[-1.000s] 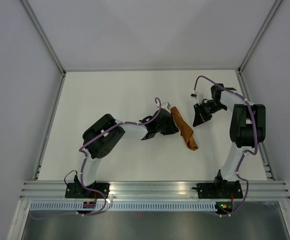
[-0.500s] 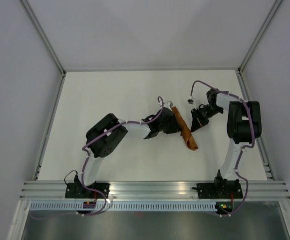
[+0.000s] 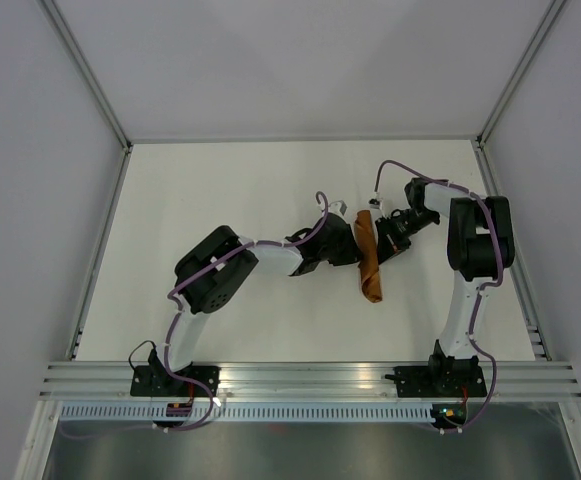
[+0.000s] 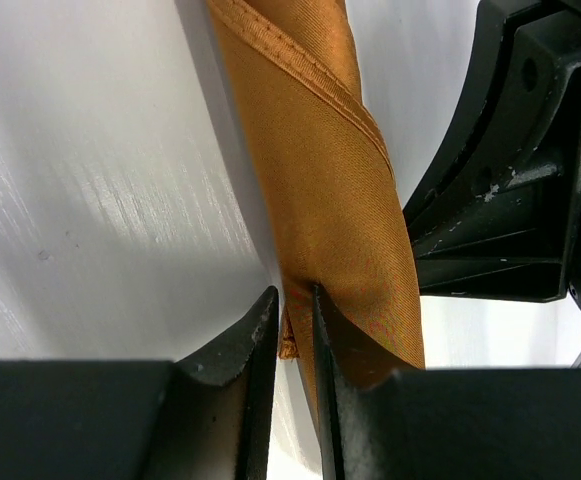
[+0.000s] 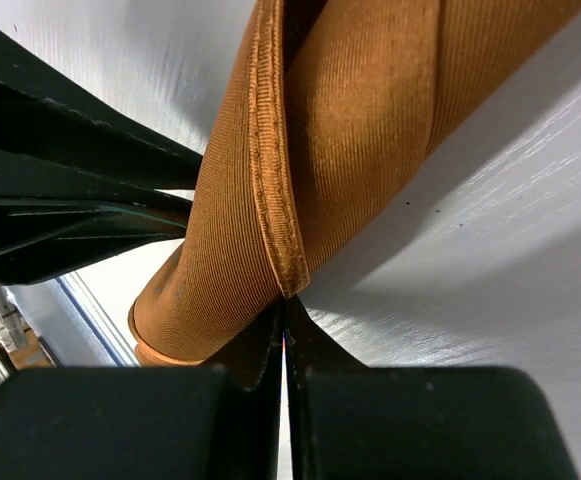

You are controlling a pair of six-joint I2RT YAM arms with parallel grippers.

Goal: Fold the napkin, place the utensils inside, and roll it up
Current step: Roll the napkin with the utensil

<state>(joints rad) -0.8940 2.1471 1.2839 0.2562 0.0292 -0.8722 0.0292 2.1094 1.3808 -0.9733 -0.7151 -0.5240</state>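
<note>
Napkin (image 3: 370, 256) rolled, contents hidden; left fingers (image 4: 252, 350) pinching its side, right fingers (image 5: 255, 358) pressed together at hem.

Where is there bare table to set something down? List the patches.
Bare table: far-left stretch between left arm and back wall; near strip between the arm bases. Crowded centre-right, where left fingers and right fingers pinch the rolled napkin.
</note>
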